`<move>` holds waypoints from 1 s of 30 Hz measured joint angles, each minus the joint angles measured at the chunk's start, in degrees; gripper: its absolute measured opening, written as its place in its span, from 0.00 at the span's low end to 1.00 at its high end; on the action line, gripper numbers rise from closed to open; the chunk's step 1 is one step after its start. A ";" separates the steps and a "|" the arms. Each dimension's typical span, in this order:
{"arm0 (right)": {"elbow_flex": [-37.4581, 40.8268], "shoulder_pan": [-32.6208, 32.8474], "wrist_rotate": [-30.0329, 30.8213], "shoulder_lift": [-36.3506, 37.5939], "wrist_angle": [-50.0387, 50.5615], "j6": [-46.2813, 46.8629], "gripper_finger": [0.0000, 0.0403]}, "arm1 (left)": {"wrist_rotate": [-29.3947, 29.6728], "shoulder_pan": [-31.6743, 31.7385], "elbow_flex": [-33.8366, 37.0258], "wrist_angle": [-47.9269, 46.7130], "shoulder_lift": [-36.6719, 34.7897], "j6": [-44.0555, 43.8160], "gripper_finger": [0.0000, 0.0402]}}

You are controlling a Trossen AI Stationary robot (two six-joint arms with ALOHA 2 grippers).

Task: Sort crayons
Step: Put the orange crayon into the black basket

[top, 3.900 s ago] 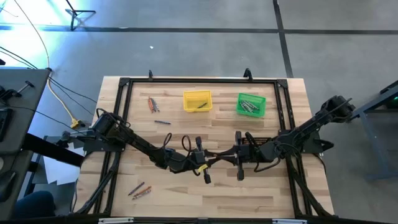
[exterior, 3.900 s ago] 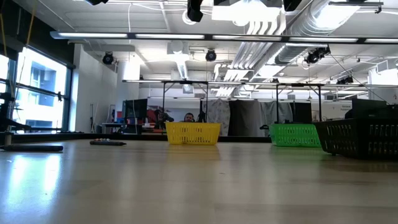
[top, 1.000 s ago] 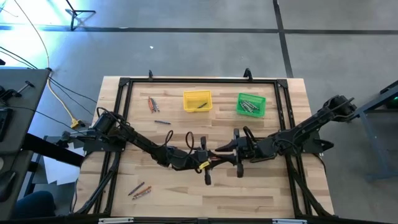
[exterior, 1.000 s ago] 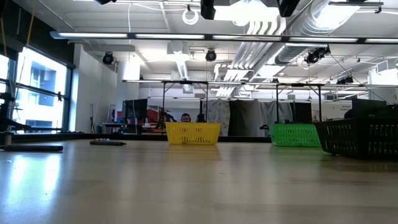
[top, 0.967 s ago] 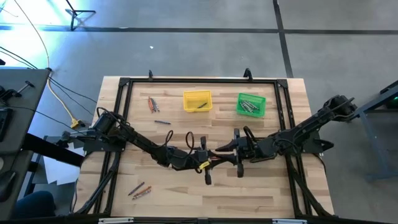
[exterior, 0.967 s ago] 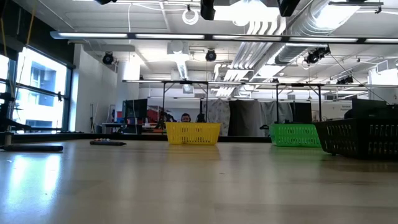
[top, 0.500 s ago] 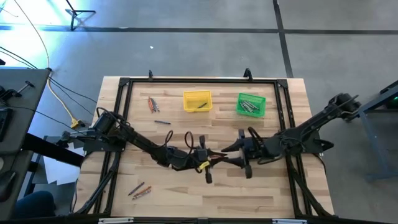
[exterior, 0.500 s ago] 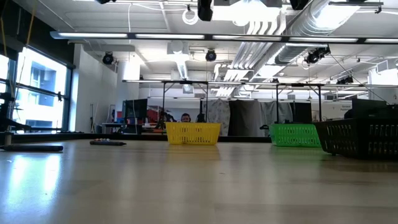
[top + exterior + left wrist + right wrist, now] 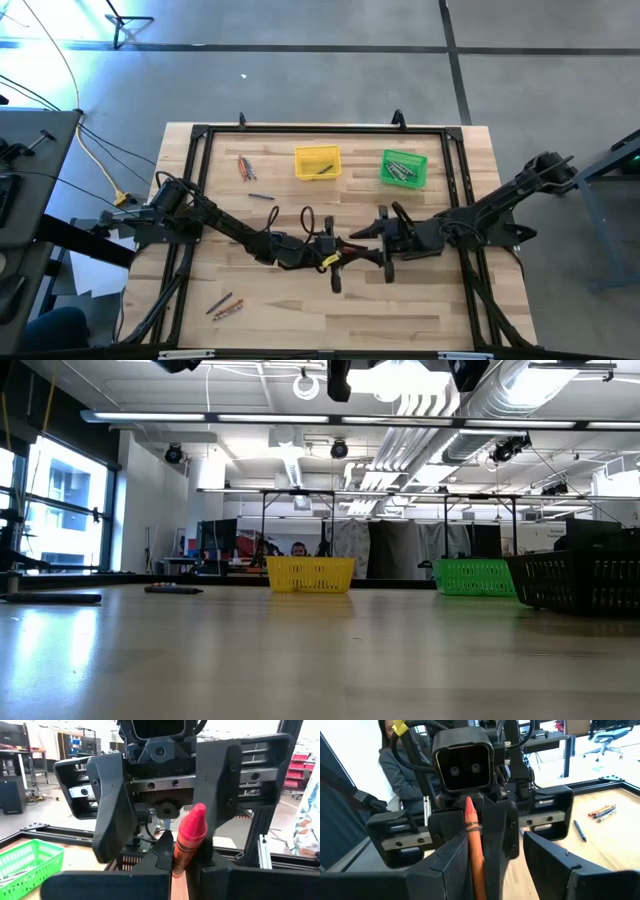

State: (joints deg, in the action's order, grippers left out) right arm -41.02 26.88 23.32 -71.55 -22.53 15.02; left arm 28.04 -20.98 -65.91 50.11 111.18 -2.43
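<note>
mid-desk, the left gripper [image 9: 335, 272] and right gripper [image 9: 384, 262] meet nose to nose over a red crayon [image 9: 189, 840]: left fingers pinch it, right fingers spread. a handover seems underway; next, the right must close, likely before heading for bins at 12 o'clock.

No readable text, label or number anywhere.

red crayon [image 9: 187, 842], yellow bin [image 9: 317, 162], green bin [image 9: 404, 169]
</note>
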 joint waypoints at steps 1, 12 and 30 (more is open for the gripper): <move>-0.23 -0.25 -0.05 -0.61 -0.29 -0.01 0.46 | -0.12 0.05 0.02 -0.08 0.00 0.02 0.00; -2.76 -0.90 -1.07 -2.79 0.03 -2.00 0.35 | -0.66 0.21 0.09 0.40 0.00 -0.38 0.00; -3.05 -2.58 -2.12 -0.66 5.62 3.12 0.01 | -0.36 0.30 0.09 0.35 -0.44 -3.02 0.29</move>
State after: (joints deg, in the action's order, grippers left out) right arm -44.07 24.30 21.20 -72.22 -16.91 18.14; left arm 27.68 -20.68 -65.82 50.46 110.74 -5.45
